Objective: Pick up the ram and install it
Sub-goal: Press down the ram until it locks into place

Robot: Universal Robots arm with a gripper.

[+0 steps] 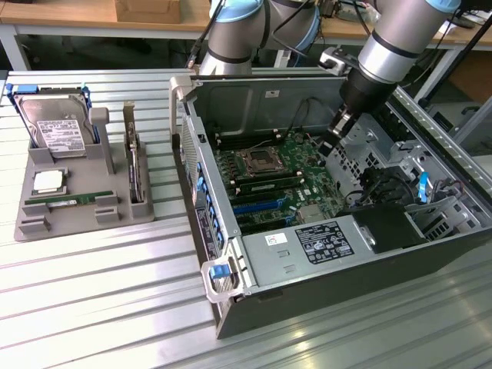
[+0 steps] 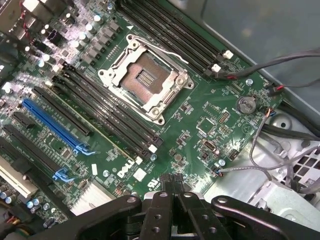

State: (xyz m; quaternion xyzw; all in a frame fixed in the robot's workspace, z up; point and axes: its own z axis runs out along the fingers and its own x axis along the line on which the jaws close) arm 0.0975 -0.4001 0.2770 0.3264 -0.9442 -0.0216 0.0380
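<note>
One ram stick: the ram lies flat in the grey holder tray, on the exterior view's left, well apart from the gripper.
Gripper: the gripper hangs above the motherboard with its fingers pressed together, holding nothing.
Second stick: a thin green strip sits in one slot by the empty processor socket; hard to make out.
Hidden: arm is cut off at the frame edge.

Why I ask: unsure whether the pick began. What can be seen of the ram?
The ram is a long, thin green board with a small white label, seated lengthwise in a groove of the grey tray, beside the processor, at the exterior view's left. Only the tray touches it; the gripper is over the motherboard.
</note>
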